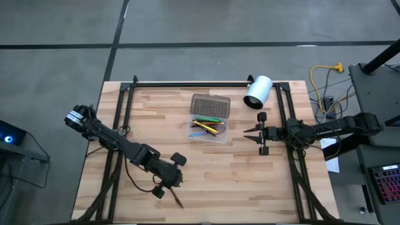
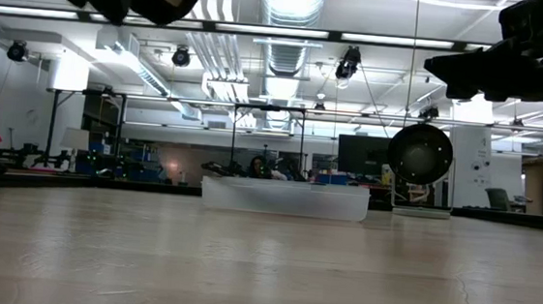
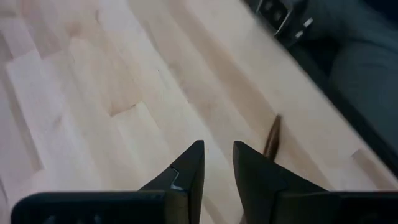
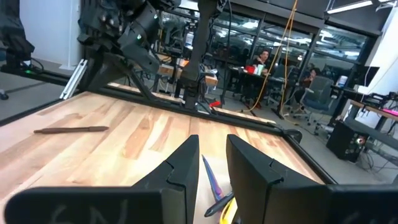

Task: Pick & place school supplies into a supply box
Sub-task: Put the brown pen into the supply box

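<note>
Overhead, the open supply box [image 1: 210,122] sits at upper centre of the wooden table [image 1: 206,181], coloured pencils [image 1: 206,127] inside. A dark brown pencil [image 1: 177,199] lies at lower left, just beside the left tool [image 1: 167,187], fingers slightly apart, empty. The right tool [image 1: 256,133] waits centre right, fingers parted, empty.

overhead down, table-level across, 2 wrist close-ups
</note>
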Robot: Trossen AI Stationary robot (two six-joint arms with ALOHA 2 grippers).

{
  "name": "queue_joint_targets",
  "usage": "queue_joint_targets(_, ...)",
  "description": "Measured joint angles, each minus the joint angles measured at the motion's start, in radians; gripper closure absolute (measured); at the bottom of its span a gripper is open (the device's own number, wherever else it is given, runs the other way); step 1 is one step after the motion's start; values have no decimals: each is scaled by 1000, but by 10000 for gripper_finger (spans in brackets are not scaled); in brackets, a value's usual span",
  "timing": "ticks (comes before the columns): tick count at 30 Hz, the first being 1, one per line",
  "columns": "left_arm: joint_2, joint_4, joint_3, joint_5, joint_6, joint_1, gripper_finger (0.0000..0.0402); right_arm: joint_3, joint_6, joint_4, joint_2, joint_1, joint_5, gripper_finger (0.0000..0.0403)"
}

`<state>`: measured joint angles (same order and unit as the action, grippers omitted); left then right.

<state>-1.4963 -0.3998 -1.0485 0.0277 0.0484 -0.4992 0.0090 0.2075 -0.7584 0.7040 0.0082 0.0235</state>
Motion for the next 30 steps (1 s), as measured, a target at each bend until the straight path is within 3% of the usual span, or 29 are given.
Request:
queue_joint_targets(15,-49,-32,-16,-14,-51,0,332,0,-16,0,0,0,1,330)
queue_joint_targets(23,-211,-144,-164,-23,-83,0,332,0,-14,-1,0,0,1,330)
queue_joint_targets(30,-263,-214,-259,-24,-111,-9,332,0,-16,-1,0,0,0,330)
